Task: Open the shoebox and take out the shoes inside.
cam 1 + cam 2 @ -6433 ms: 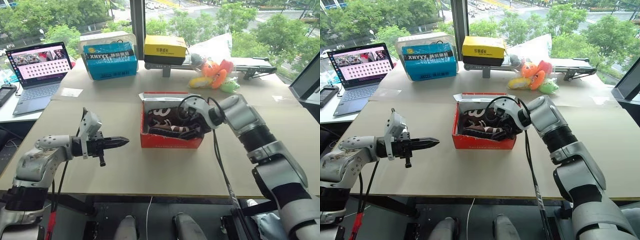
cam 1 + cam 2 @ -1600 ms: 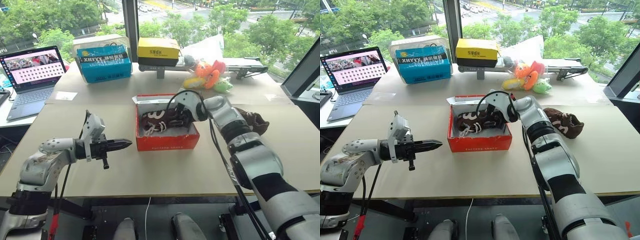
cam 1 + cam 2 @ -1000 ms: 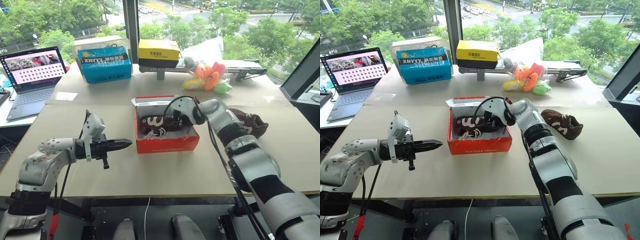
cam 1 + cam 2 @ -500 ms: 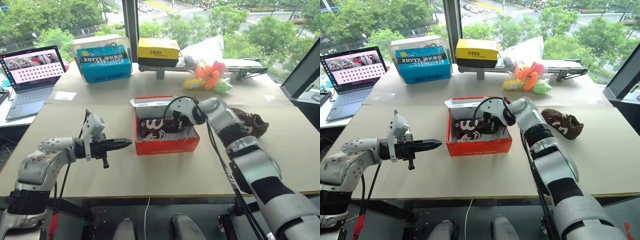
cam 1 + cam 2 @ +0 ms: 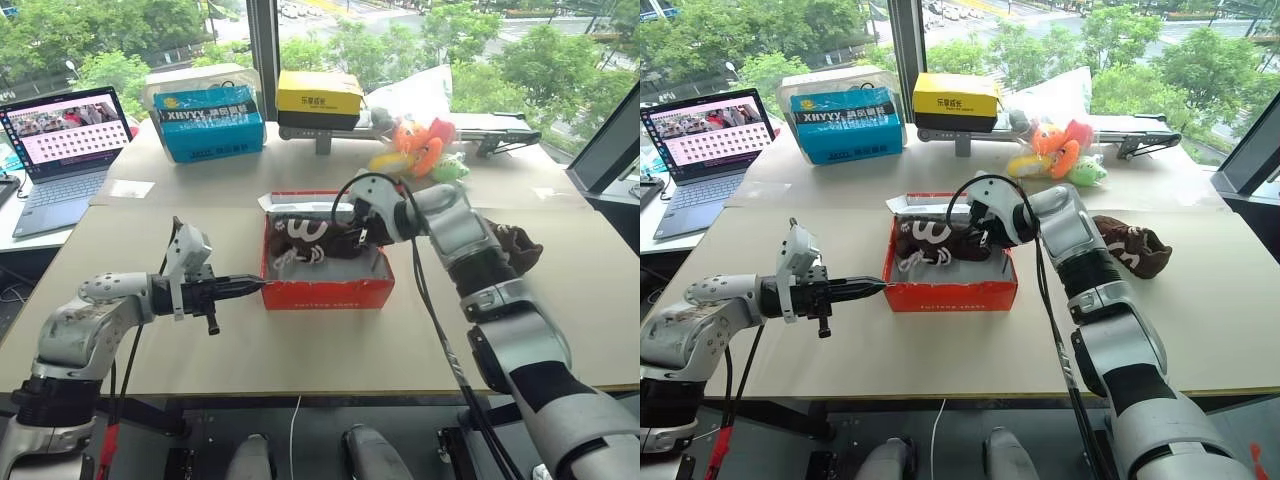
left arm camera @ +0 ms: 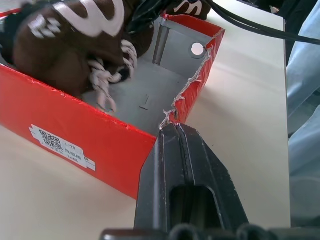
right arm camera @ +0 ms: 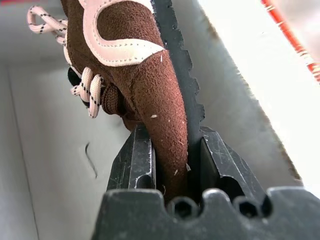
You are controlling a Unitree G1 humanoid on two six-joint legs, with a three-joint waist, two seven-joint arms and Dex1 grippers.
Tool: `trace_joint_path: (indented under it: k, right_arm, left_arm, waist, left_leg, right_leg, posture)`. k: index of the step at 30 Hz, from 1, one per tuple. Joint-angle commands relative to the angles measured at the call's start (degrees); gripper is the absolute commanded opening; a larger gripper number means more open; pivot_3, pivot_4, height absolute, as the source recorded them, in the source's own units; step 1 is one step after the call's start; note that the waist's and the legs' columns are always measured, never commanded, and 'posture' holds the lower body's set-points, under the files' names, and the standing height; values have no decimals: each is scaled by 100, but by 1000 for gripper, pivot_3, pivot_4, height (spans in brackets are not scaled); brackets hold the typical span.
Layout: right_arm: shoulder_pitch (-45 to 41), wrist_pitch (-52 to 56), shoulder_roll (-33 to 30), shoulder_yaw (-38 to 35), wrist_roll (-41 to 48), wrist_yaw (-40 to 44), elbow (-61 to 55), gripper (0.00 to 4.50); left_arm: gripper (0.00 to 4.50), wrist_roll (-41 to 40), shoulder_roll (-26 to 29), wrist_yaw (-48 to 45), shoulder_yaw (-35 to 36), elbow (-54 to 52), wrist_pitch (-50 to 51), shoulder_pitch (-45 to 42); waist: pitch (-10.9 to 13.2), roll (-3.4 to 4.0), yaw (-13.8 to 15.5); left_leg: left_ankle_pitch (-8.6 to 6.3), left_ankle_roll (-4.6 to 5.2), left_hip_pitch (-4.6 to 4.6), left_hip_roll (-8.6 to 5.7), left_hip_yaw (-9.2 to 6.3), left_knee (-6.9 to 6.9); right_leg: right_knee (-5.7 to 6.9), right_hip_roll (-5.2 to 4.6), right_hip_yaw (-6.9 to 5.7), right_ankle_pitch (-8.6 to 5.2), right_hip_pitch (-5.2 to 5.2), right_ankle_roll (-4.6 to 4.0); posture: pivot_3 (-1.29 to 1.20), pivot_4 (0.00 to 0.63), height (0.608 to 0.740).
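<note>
This looks like an office or a robot test room, on an upper floor. A wide beige table [image 5: 300,350] stands beside large windows [image 5: 130,30] over green trees and a street. An open grey laptop [image 5: 62,150] sits at one side.

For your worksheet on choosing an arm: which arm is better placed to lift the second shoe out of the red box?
The right. Its claw is shut on the brown shoe inside the shoebox; the left claw is shut, braced at the box corner.
</note>
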Motion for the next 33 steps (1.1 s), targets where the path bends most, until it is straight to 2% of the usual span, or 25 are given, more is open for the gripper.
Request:
trace_joint_path:
  k: [1,10,14,21,26,30,33]
  right_arm:
    - [-212,266,-117,-362,409,-86,-549,768]
    - [-389,1492,-227,-813,1315,-102,-1778,768]
    - [-790,2024,-221,-1269,1747,-470,-1839,768]
    - [-1247,3495,-962,-2291,2202,-1475,-1052,768]
    - [-820,4361,-1498,-2948,2300,-2321,-378,768]
    - [-371,4714,-1806,-3606,2289,-3176,213,768]
    - [-162,4731,-1814,-3648,2322,-3395,283,768]
  left_arm:
    - [0,-49,15,-38,28,-78,-55,-127]
    - [0,-26,22,-82,1,-11,-88,-163]
    - [0,-10,7,-99,-14,3,-109,-170]
    - [0,10,-34,-72,-32,-4,-153,-140]
    - [0,-18,-62,-38,-7,-83,-147,-42]
    - [0,-6,-68,-49,-14,-68,-171,-14]
    - [0,11,-72,-68,-33,-41,-191,-29]
  waist:
    - [1,1,-1]
    - [3,3,5]
    - [8,8,7]
    - [8,8,145]
    - [8,8,235]
    - [10,12,242]
    - [16,20,209]
  left_leg:
    - [0,0,0,0,0,0]
    - [0,0,-5,0,0,-2]
    - [0,0,-6,0,0,0]
    - [0,0,-17,0,1,0]
    - [0,0,-25,-4,3,0]
    - [0,1,-56,-5,5,-2]
    - [1,2,-76,-5,5,-1]
  right_leg:
    - [0,0,0,0,0,0]
    - [0,0,0,0,-4,-1]
    - [0,0,0,0,-5,0]
    - [-8,-2,-2,2,-10,-6]
    - [-17,-8,-2,8,-11,-21]
    - [-7,-6,3,10,-50,-24]
    - [-3,-5,4,11,-70,-26]
  posture:
    - [0,150,716]
    - [0,150,716]
    - [0,150,716]
    - [0,150,716]
    - [0,150,716]
    - [0,150,716]
    - [0,150,716]
